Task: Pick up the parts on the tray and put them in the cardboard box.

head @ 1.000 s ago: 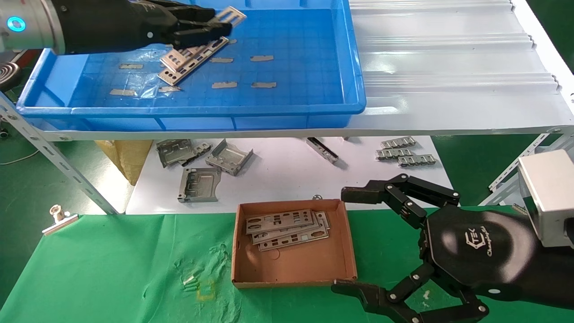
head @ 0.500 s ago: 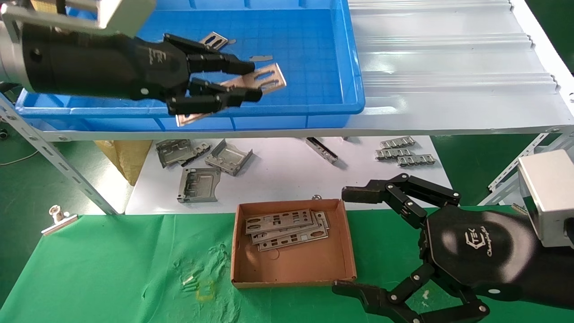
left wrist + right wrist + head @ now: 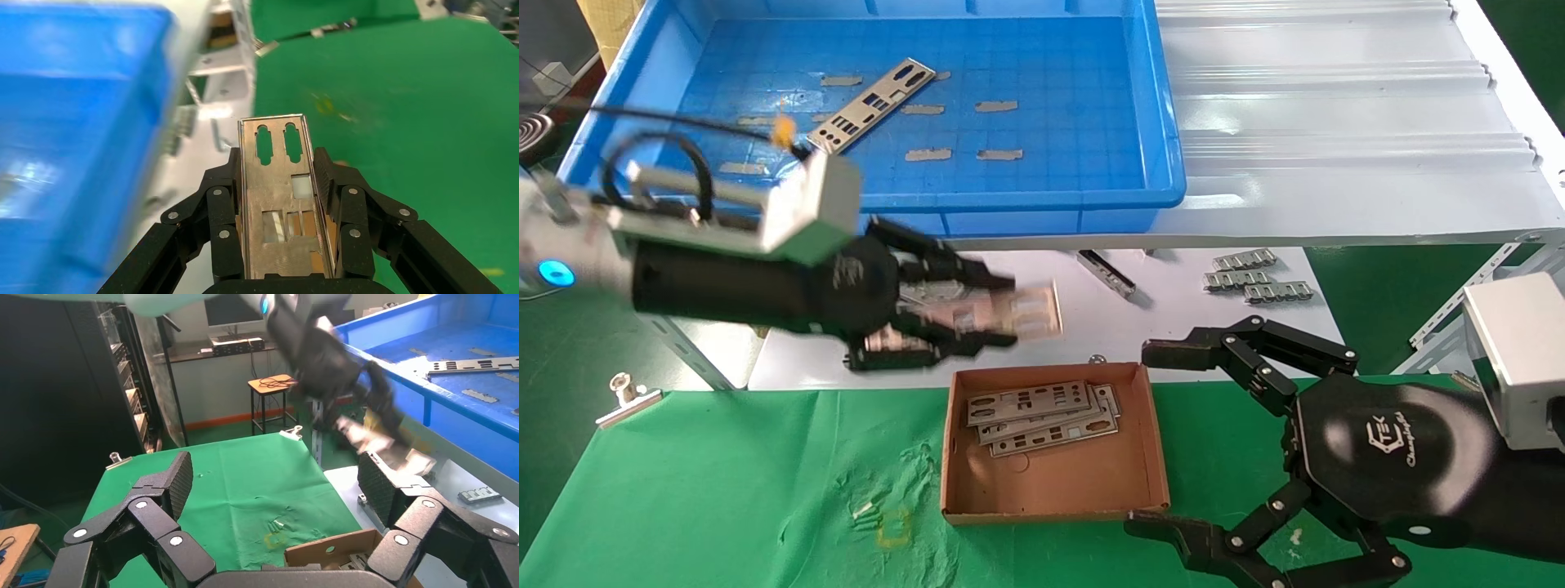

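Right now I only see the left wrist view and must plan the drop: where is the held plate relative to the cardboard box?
Observer: The left end effector holds the plate above the white sheet, just behind the cardboard box, not yet over it.
Operator: Is the box empty?
Observer: No, a stack of parts lies in its far half.
Operator: Anything left in the tray?
Observer: One part lies on the tray floor. The right end effector sits open beside the box.
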